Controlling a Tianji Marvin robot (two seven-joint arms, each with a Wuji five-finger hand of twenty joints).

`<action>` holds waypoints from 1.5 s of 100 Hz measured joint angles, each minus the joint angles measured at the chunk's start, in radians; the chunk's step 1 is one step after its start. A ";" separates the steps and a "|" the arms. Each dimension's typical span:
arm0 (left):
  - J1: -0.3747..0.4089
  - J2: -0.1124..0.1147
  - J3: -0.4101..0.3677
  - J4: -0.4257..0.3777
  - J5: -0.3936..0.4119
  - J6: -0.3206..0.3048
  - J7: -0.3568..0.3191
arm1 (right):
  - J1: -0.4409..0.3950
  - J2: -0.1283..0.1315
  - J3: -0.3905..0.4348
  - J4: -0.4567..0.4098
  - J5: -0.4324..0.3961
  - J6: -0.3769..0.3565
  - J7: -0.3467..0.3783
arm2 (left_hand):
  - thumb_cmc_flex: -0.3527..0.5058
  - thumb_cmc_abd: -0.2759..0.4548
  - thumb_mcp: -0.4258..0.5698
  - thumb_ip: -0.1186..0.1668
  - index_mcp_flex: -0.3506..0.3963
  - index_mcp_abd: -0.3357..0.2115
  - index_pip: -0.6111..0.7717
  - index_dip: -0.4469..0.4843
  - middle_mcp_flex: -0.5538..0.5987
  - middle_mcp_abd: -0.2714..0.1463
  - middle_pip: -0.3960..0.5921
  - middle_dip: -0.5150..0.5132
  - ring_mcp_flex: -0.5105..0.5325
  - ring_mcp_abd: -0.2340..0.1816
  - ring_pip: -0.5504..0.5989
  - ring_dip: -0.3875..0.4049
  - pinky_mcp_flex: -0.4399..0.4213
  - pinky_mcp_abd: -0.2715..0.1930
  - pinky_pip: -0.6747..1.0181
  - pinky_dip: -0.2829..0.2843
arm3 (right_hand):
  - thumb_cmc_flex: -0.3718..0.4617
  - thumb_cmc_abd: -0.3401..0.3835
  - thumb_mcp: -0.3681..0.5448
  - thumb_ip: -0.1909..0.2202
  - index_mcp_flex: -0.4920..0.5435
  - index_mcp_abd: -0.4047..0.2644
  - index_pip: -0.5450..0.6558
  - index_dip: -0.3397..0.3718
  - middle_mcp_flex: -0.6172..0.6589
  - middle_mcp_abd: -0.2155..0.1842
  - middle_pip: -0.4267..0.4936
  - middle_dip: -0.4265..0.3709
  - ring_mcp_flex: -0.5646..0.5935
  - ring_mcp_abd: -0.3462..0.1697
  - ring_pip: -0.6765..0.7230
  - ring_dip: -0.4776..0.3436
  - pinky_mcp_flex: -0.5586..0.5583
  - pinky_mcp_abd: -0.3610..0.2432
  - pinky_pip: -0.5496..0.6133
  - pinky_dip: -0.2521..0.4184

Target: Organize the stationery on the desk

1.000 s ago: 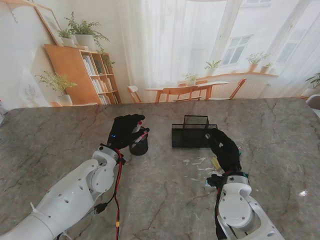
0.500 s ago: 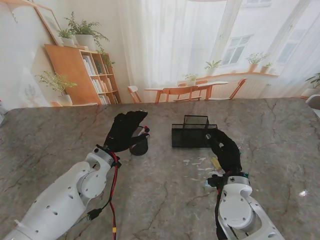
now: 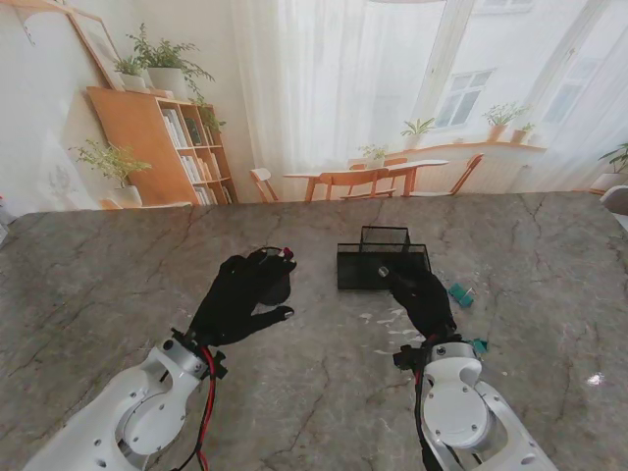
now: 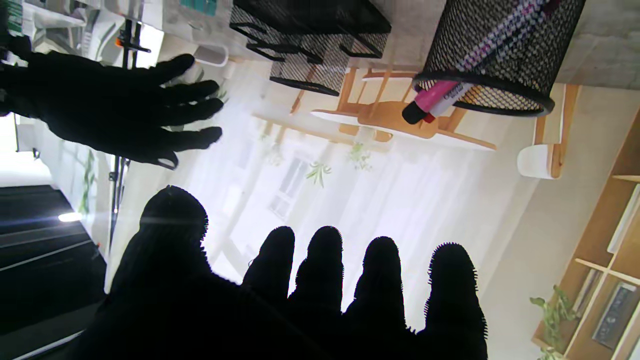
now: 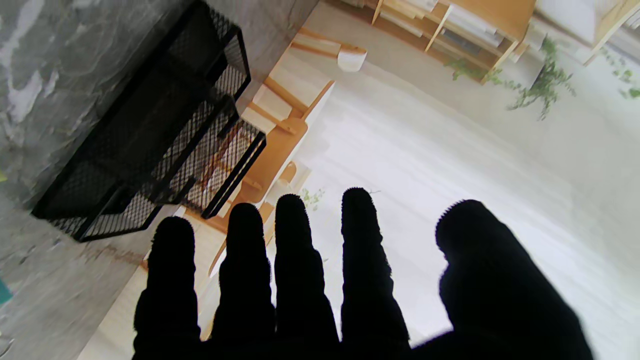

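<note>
A round black mesh pen cup (image 3: 279,278) stands left of centre, partly hidden behind my left hand (image 3: 240,297). Red-tipped pens (image 3: 285,253) poke out of it. The left wrist view shows the pen cup (image 4: 495,45) with a pink marker (image 4: 434,97) inside. My left hand is open, fingers spread, just nearer to me than the cup and apart from it. A black mesh desk tray (image 3: 383,261) sits at the centre. My right hand (image 3: 419,296) is open, fingers straight, near the tray's front right corner, holding nothing. The tray (image 5: 145,145) looks empty in the right wrist view.
A teal clip (image 3: 459,293) lies right of my right hand, another teal piece (image 3: 479,345) by that wrist. Small white marks in the marble are scattered between the hands. The grey marble table (image 3: 118,285) stretches to both sides.
My left hand let go of a marker in the pen cup and drew back toward me, fingers now spread. My right hand shifted left toward the tray, uncovering the teal clip.
</note>
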 measured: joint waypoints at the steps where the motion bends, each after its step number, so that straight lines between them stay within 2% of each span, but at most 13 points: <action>1: 0.005 0.000 -0.002 -0.003 0.001 0.000 0.000 | 0.000 0.001 0.000 -0.001 -0.001 0.000 0.006 | 0.000 0.000 0.000 0.000 0.005 0.000 0.007 0.007 0.008 0.000 0.000 0.000 0.001 -0.001 -0.002 0.000 0.005 0.000 0.001 0.006 | 0.000 0.000 0.000 0.000 0.000 0.000 0.000 0.000 0.000 0.000 0.000 0.000 0.000 0.000 0.000 0.000 0.000 0.000 0.000 0.000; 17: 0.077 0.006 -0.031 -0.037 0.061 0.002 0.017 | 0.001 0.017 -0.012 -0.019 -0.022 0.001 0.074 | 0.000 0.000 0.000 0.000 0.026 -0.012 0.008 0.011 0.053 -0.012 0.010 0.000 0.053 -0.006 -0.007 0.000 0.038 0.010 0.062 0.025 | 0.000 -0.017 0.000 0.000 0.000 0.000 0.000 0.000 0.000 0.000 0.000 0.000 0.000 0.000 0.000 0.000 0.000 0.000 0.000 0.000; 33: 0.115 0.007 -0.060 -0.053 0.037 -0.001 0.018 | -0.009 0.034 -0.006 -0.051 -0.083 0.002 0.150 | 0.000 0.000 0.000 0.000 0.034 -0.013 0.018 0.029 0.072 -0.012 0.015 0.001 0.064 -0.009 -0.007 0.010 0.047 0.011 0.089 0.032 | 0.002 -0.067 0.001 0.000 -0.015 0.000 0.000 0.000 0.000 -0.004 0.000 0.000 0.000 0.000 0.000 0.000 0.002 0.000 0.003 0.000; 50: 0.139 0.003 -0.094 -0.059 0.019 -0.023 0.038 | -0.052 0.073 0.067 -0.117 -0.282 -0.023 0.335 | 0.002 0.000 0.000 0.000 0.045 -0.014 0.019 0.027 0.072 -0.012 0.015 0.001 0.064 -0.010 -0.007 0.010 0.047 0.011 0.096 0.033 | 0.013 -0.188 0.077 0.000 -0.028 -0.014 0.001 0.024 0.000 -0.040 0.028 0.029 0.055 -0.020 0.061 0.030 0.059 -0.006 0.093 0.036; 64: 0.164 0.003 -0.121 -0.068 0.025 -0.026 0.053 | -0.083 0.116 0.126 -0.130 -0.461 -0.124 0.376 | 0.003 0.000 0.000 0.000 0.045 -0.014 0.019 0.035 0.074 -0.012 0.015 0.001 0.064 -0.010 -0.007 0.015 0.047 0.011 0.097 0.033 | 0.053 -0.262 0.085 0.000 -0.053 -0.024 0.012 0.061 0.000 -0.077 0.082 0.080 0.075 -0.051 0.190 0.074 0.123 -0.033 0.236 0.072; 73: 0.178 0.001 -0.130 -0.073 0.023 -0.028 0.067 | -0.101 0.133 0.159 -0.140 -0.527 -0.155 0.421 | 0.015 0.000 0.000 0.000 0.045 -0.014 0.019 0.035 0.074 -0.012 0.015 0.001 0.064 -0.010 -0.007 0.017 0.047 0.011 0.097 0.033 | 0.079 -0.297 0.085 0.000 -0.067 -0.022 0.033 0.088 -0.001 -0.079 0.135 0.119 0.078 -0.063 0.332 0.088 0.158 -0.048 0.316 0.072; 79: 0.185 0.001 -0.134 -0.076 0.023 -0.029 0.075 | -0.111 0.142 0.180 -0.145 -0.604 -0.188 0.450 | 0.015 0.000 0.000 0.000 0.045 -0.014 0.019 0.035 0.074 -0.012 0.015 0.001 0.064 -0.010 -0.007 0.017 0.047 0.011 0.097 0.033 | 0.097 -0.311 0.106 0.000 -0.075 -0.013 0.039 0.102 -0.006 -0.083 0.177 0.139 0.080 -0.073 0.411 0.088 0.181 -0.061 0.357 0.072; 89: 0.190 0.001 -0.137 -0.079 0.025 -0.030 0.085 | -0.126 0.159 0.208 -0.146 -0.748 -0.250 0.457 | 0.015 0.000 0.000 0.000 0.045 -0.014 0.019 0.035 0.074 -0.012 0.015 0.001 0.064 -0.010 -0.007 0.017 0.047 0.011 0.098 0.033 | 0.105 -0.338 0.176 0.000 -0.076 0.035 0.054 0.137 -0.033 -0.083 0.263 0.157 0.075 -0.073 0.519 0.088 0.214 -0.072 0.428 0.072; 97: 0.192 0.000 -0.137 -0.080 0.025 -0.030 0.088 | -0.132 0.172 0.211 -0.138 -0.776 -0.261 0.451 | 0.015 0.000 0.000 0.000 0.045 -0.014 0.019 0.035 0.074 -0.012 0.015 0.001 0.064 -0.010 -0.007 0.018 0.047 0.011 0.098 0.033 | 0.092 -0.361 0.268 0.000 -0.077 0.077 0.061 0.157 -0.052 -0.074 0.332 0.169 0.075 -0.073 0.589 0.088 0.234 -0.073 0.477 0.055; 106: 0.191 0.000 -0.136 -0.080 0.026 -0.031 0.090 | -0.133 0.180 0.206 -0.118 -0.819 -0.258 0.429 | 0.015 0.000 0.000 0.000 0.045 -0.014 0.019 0.035 0.074 -0.012 0.015 0.001 0.064 -0.010 -0.007 0.018 0.047 0.011 0.098 0.033 | 0.082 -0.372 0.317 0.000 -0.077 0.115 0.061 0.164 -0.069 -0.047 0.394 0.169 0.075 -0.073 0.645 0.086 0.244 -0.073 0.503 0.046; 130: 0.187 0.000 -0.131 -0.078 0.030 -0.033 0.092 | -0.127 0.196 0.170 -0.067 -0.955 -0.206 0.417 | 0.016 0.000 0.000 0.000 0.045 -0.014 0.019 0.035 0.081 -0.012 0.015 0.001 0.064 -0.010 -0.007 0.019 0.047 0.011 0.099 0.033 | 0.084 -0.385 0.339 0.000 -0.077 0.164 0.051 0.172 -0.079 -0.006 0.458 0.168 0.075 -0.044 0.704 0.072 0.244 -0.074 0.533 0.046; 143: 0.187 0.000 -0.130 -0.078 0.030 -0.033 0.092 | -0.111 0.204 0.130 -0.023 -0.961 -0.124 0.417 | 0.016 0.000 0.000 0.000 0.045 -0.014 0.019 0.036 0.081 -0.012 0.015 0.001 0.064 -0.010 -0.007 0.021 0.047 0.011 0.099 0.033 | 0.097 -0.385 0.340 0.000 -0.076 0.187 0.048 0.172 -0.091 0.010 0.472 0.167 0.054 -0.027 0.710 0.067 0.233 -0.073 0.537 0.046; 150: 0.187 0.000 -0.130 -0.078 0.030 -0.032 0.094 | -0.102 0.204 0.119 0.000 -0.964 -0.108 0.417 | 0.016 0.000 0.000 0.000 0.045 -0.014 0.019 0.036 0.081 -0.012 0.015 0.001 0.064 -0.010 -0.007 0.028 0.047 0.011 0.099 0.033 | 0.104 -0.385 0.349 0.000 -0.076 0.189 0.039 0.172 -0.091 0.014 0.472 0.165 0.053 -0.025 0.710 0.061 0.231 -0.071 0.537 0.046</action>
